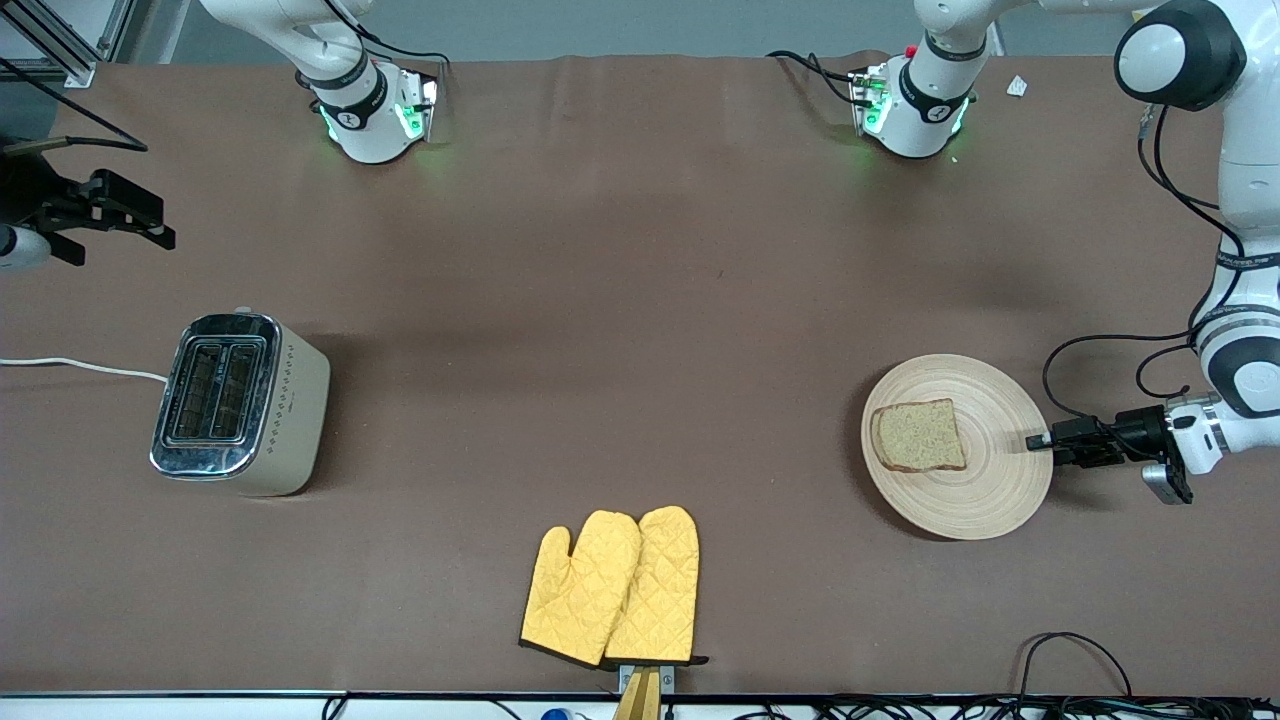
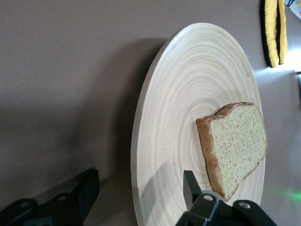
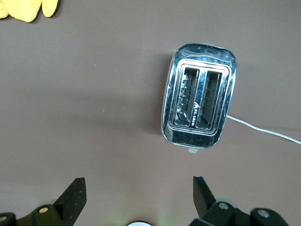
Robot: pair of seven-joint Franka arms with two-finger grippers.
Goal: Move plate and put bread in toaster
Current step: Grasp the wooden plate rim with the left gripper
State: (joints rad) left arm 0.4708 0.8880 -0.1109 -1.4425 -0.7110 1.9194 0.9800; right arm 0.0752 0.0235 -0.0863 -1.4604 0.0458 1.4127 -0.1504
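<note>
The light-wood plate (image 1: 1000,480) lies toward the left arm's end of the table, with the slice of brown bread (image 1: 918,436) on it. My left gripper (image 1: 1035,441) is low at the plate's edge. In the left wrist view the left gripper (image 2: 140,176) is open and straddles the rim of the plate (image 2: 178,117), one finger under it and one above, short of the bread (image 2: 235,141). The toaster (image 1: 240,405) stands at the right arm's end with both slots empty. My right gripper (image 1: 155,220) hangs open in the air, looking down on the toaster (image 3: 200,108), the right gripper (image 3: 138,181) holding nothing.
A pair of yellow oven mitts (image 1: 612,587) lies near the table's front edge, nearer to the front camera than everything else. The toaster's white cord (image 1: 80,365) runs off the table's end. The brown table is bare between toaster and plate.
</note>
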